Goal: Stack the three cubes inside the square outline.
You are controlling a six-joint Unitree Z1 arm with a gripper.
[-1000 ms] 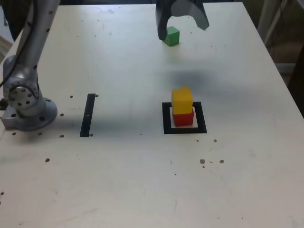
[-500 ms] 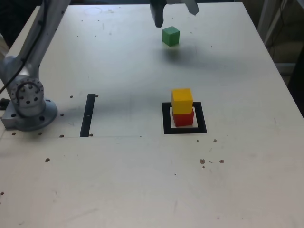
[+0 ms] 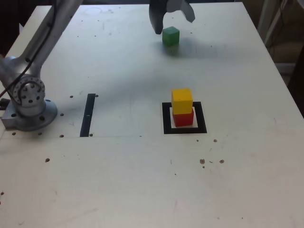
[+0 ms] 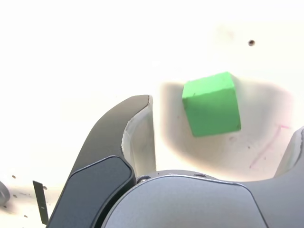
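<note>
A green cube (image 3: pixel 170 36) lies alone near the table's far edge. My gripper (image 3: pixel 174 24) hangs open just above and behind it. In the wrist view the green cube (image 4: pixel 212 103) shows on the table between the two spread fingers (image 4: pixel 135 133), touching neither. The yellow cube (image 3: pixel 182 100) sits on the red cube (image 3: pixel 183 118), slightly askew. This pair stands inside the black square outline (image 3: pixel 166 118) right of centre in the exterior view.
The arm's grey base (image 3: pixel 28 102) stands at the exterior view's left, its link slanting up across the table's far left. A straight black strip (image 3: pixel 88 115) lies beside the base. The table's right edge (image 3: pixel 280 80) borders a cluttered floor.
The gripper has shifted a little toward the exterior view's left and the far edge, ending open over the green cube. None of the cubes has moved.
</note>
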